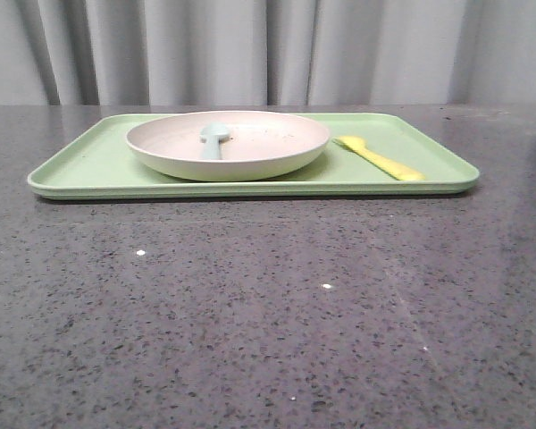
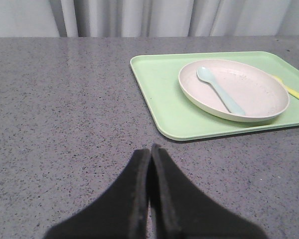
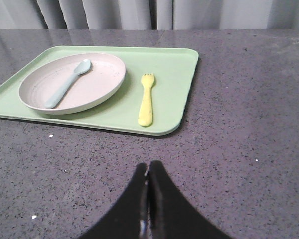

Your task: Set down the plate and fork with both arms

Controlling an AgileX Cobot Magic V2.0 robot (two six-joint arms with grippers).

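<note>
Soft even light, faint shadows, sharp focus, no glare

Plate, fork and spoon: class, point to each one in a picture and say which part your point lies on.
plate (image 3: 97,82): right wrist view, bare inner surface beside the spoon.
fork (image 3: 146,104): right wrist view, middle of the yellow handle.
spoon (image 2: 224,93): left wrist view, middle of the pale blue handle.

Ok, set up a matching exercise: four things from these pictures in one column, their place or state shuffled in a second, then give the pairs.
Things:
1. plate
2. fork
3. pale blue spoon
4. left gripper

Place or state:
A. lying inside the dish
B. fingers closed, over bare tabletop, away from the green tray
C. lying straight on the tray, beside the dish
D. resting on the tray, holding a utensil

Pairs: 1-D, 2-C, 3-A, 4-B
</note>
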